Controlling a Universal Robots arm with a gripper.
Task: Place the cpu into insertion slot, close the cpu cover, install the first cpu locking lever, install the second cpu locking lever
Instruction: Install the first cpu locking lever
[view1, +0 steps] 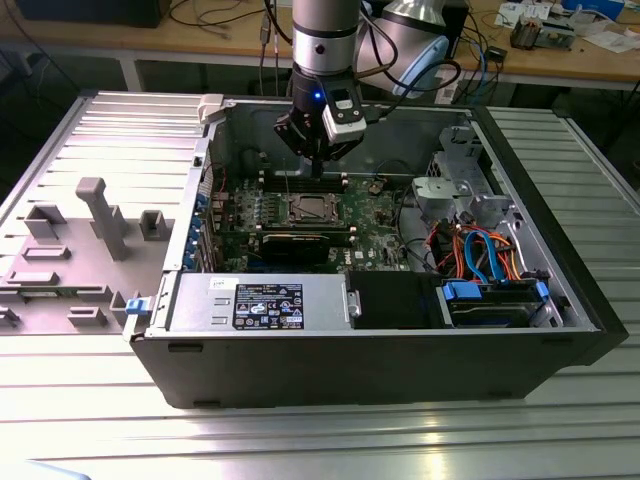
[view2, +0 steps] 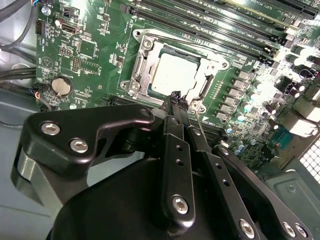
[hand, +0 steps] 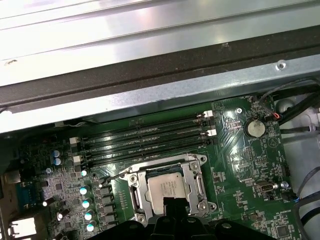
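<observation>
Already the chip (view2: 172, 77) lies flat in its socket (view2: 140, 75), edges squared to it; gripper (view2: 176, 98) pinched narrow alongside

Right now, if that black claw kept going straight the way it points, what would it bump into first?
The claw would probably meet the thin silver metal frame around the dull grey square chip first, though depth is unclear.

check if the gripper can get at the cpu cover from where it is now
Probably yes. The gripper hangs, shut, close over the cpu cover inside the open computer case, with nothing between them; the memory slots lie off to one side.
</observation>
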